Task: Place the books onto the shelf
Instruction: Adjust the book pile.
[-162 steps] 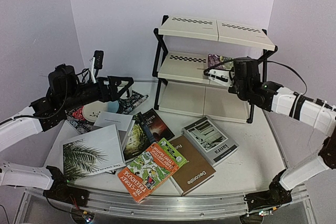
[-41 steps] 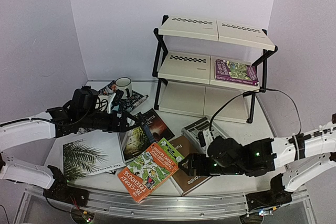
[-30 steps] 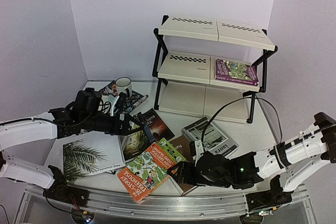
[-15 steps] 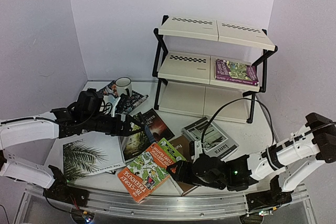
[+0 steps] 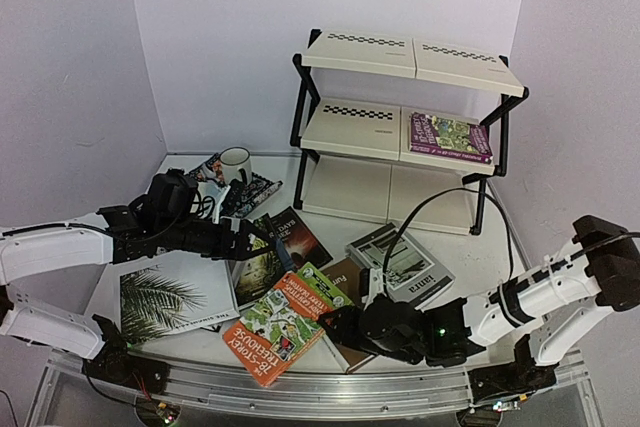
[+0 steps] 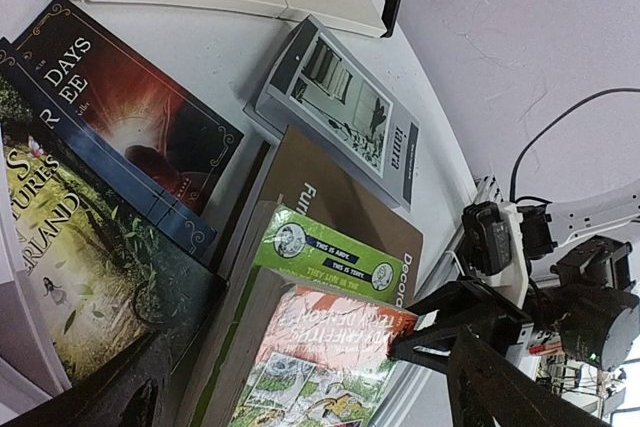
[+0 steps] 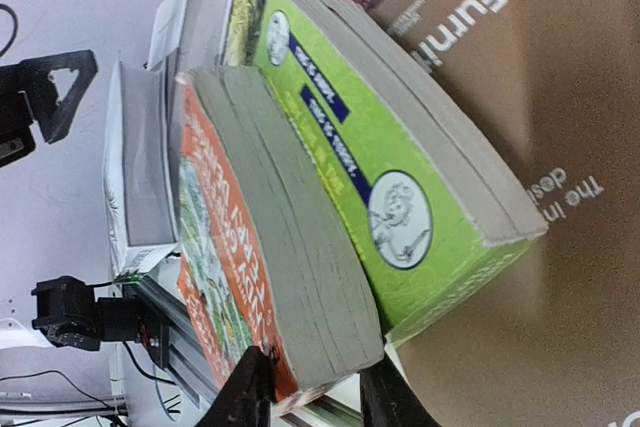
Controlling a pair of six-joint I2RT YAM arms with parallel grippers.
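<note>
Your right end effector (image 7: 316, 399) pinches the thick orange cartoon-cover paperback (image 7: 262, 247) by its corner; deepen that bite before lifting toward the black-framed cream shelf (image 5: 362, 53). The left end effector (image 5: 258, 237) hangs released.

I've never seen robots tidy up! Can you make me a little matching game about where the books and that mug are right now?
Things:
1 purple book
2 orange book
3 white mug
4 brown book

Places:
A under the green book
B upright at the back left
C on the shelf, middle tier
D corner gripped by the right gripper

Pairs: 1-C, 2-D, 3-B, 4-A.
</note>
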